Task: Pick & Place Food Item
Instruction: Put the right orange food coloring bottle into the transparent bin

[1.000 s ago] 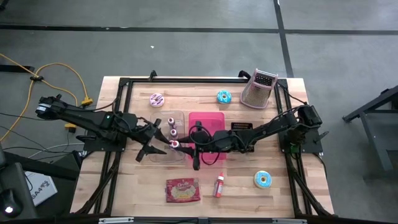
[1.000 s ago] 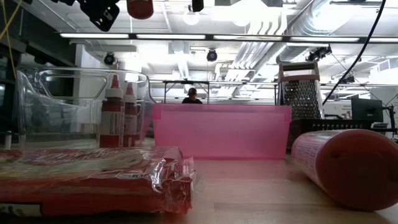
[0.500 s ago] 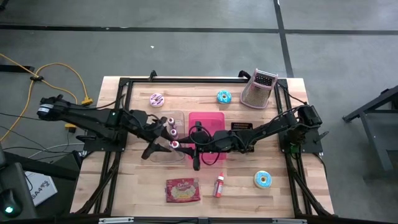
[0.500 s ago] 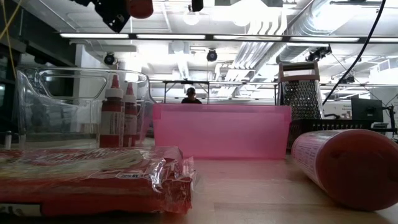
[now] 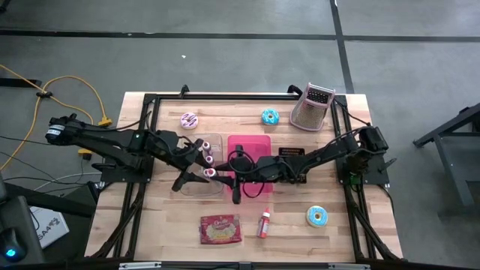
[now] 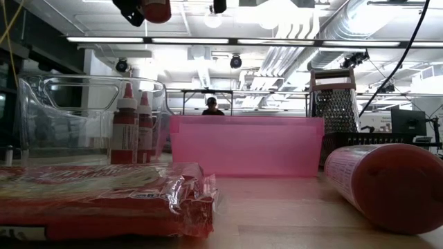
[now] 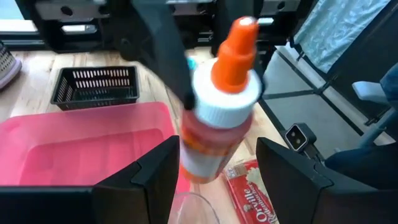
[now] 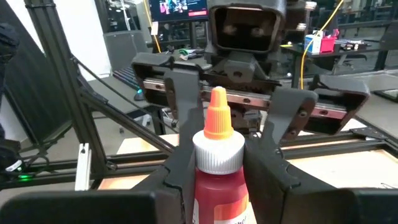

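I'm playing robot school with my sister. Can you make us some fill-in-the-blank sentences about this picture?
1. The right gripper holds a bottle with an ___ cap.
2. The left gripper near it is ___.
3. The bin under the right arm is ___.
4. The cheese grater stands by the table's far ___ corner.

Missing words: orange; open; pink; right

You're in a lab or workshop hall: bare concrete floor [image 5: 225, 60], exposed ceiling ducts [image 6: 311, 28], strip lights [image 6: 208, 40].

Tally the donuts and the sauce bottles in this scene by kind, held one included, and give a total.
donuts: 3
sauce bottles: 4
Total: 7
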`<state>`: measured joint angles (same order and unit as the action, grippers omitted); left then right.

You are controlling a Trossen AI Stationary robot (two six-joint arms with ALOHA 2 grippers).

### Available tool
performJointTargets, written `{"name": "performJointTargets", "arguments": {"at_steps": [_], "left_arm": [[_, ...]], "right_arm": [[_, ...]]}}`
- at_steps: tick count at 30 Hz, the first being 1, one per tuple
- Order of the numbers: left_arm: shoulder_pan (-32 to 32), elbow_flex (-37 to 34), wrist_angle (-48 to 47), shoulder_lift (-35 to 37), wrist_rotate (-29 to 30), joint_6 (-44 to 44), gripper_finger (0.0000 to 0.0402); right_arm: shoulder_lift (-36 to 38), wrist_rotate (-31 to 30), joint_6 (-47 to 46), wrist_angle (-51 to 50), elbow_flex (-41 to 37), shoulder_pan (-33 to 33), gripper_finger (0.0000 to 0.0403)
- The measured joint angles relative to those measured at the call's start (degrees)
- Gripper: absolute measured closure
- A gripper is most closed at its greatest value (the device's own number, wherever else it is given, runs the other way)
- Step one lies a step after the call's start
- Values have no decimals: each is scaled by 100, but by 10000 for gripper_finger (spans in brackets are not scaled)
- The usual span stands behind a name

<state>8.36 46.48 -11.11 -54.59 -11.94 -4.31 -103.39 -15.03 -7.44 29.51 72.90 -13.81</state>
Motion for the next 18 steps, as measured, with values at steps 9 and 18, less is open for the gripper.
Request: {"name": "performJointTargets", "arguments": {"at_steps": [9, 18], "left_arm": [[-2, 0, 148, -55, 9, 63, 194], [-2, -2, 496, -187, 4, 134, 194]], "right_arm": [[0, 130, 13, 174, 0, 100, 302], [0, 208, 30, 298, 0, 151, 302]]}}
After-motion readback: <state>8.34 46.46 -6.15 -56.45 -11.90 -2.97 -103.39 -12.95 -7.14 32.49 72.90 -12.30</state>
